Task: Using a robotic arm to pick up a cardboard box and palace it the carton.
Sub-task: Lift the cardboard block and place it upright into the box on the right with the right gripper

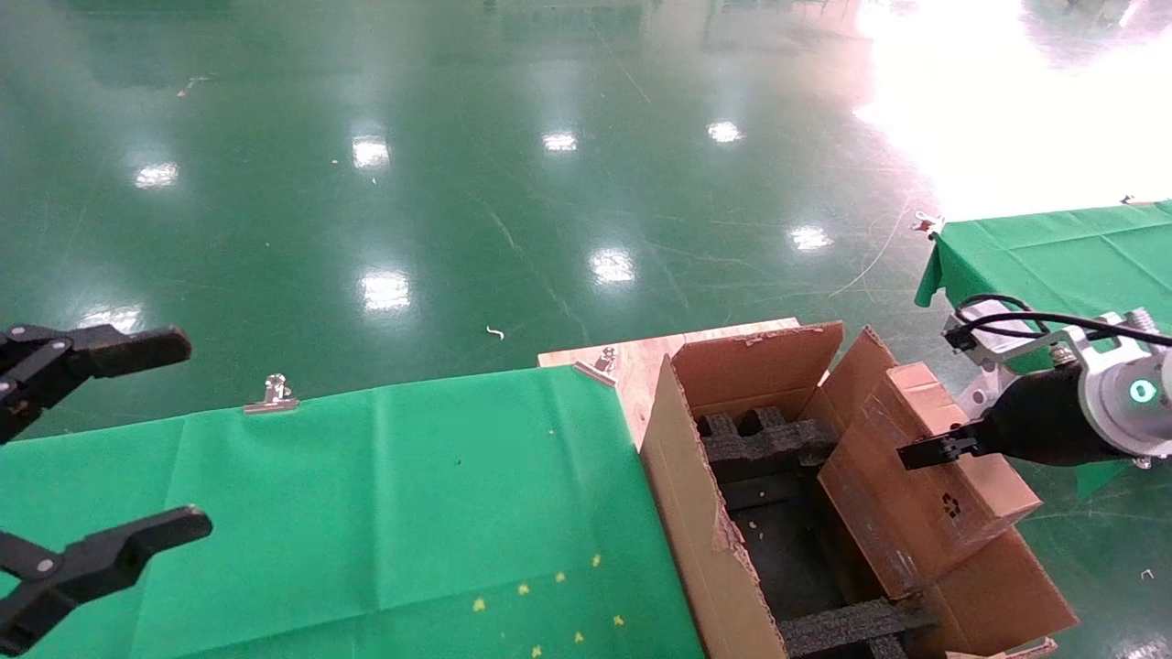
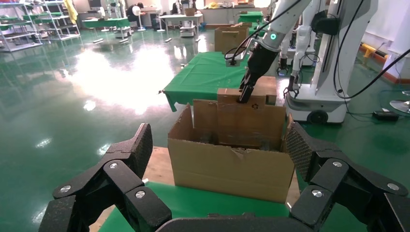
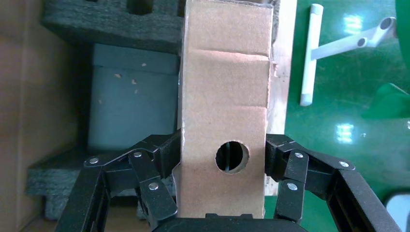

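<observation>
The robotic arm (image 1: 1099, 403) comes in from the right. My right gripper (image 1: 948, 450) is shut on the cardboard box (image 1: 906, 522), one finger on each long side. The box is tilted, its lower edge down inside the carton (image 1: 696, 513) by the right wall, above black foam bars (image 1: 769, 444). In the right wrist view the jaws (image 3: 223, 147) clamp the box (image 3: 223, 87) beside its round hole. My left gripper (image 1: 101, 439) is open and empty at the far left over the green cloth. In the left wrist view it (image 2: 217, 145) faces the carton (image 2: 232, 169).
A green-clothed table (image 1: 366, 513) lies left of the carton, with a metal clip (image 1: 272, 395) on its far edge and a bare wooden corner (image 1: 641, 357). A second green table (image 1: 1053, 247) stands at the far right. A white stand (image 3: 309, 53) is on the floor beside the carton.
</observation>
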Tool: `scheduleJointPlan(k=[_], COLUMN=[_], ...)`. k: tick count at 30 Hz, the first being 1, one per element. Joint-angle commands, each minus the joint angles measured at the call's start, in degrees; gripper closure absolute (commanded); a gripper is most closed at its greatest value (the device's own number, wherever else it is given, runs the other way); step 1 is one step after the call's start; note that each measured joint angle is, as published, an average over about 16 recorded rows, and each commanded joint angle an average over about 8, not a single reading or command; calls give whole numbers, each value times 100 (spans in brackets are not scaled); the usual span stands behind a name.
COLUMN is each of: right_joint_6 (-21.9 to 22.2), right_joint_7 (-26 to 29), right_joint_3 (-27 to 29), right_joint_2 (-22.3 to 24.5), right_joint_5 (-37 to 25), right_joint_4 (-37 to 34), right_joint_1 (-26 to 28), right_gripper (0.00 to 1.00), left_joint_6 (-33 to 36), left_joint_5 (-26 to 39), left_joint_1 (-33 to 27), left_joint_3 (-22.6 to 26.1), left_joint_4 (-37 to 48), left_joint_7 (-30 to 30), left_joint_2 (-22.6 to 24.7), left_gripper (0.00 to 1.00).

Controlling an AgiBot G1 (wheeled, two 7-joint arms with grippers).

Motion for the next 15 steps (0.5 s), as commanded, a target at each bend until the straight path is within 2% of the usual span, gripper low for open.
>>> scheduleJointPlan(k=[1,15], right_joint_6=[20,341], right_joint_7=[177,990], right_joint_3=[-27,-220], right_joint_2=[-56,-312], right_joint_5=[-100,-562], right_joint_4=[5,-19], right_joint_1=[-35,-450], right_gripper=[100,100], left_joint_6=[0,0], left_joint_5=[0,0], left_joint_1=[0,0], left_joint_3=[0,0], left_joint_4=[0,0], left_joint_7=[0,0], left_joint_2=[0,0], left_gripper=[0,0])
